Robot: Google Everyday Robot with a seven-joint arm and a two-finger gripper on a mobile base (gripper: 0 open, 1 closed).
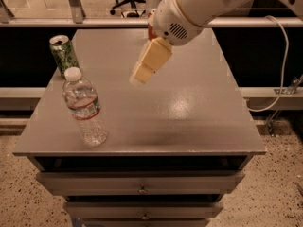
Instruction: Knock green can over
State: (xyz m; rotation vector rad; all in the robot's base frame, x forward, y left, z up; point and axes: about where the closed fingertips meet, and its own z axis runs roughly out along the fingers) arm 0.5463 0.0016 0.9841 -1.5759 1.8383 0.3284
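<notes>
The green can (64, 55) stands upright at the far left edge of the grey table (189, 112). It is green with a pale pattern and a silver top. My gripper (141, 76) hangs above the middle of the table on a white arm, its cream-coloured fingers pointing down and to the left. It is well to the right of the green can and apart from it, holding nothing that I can see.
A clear plastic water bottle (85, 108) with a white cap stands at the front left, just in front of the green can. A red can (151, 32) at the back is mostly hidden behind my arm. Drawers sit below the tabletop.
</notes>
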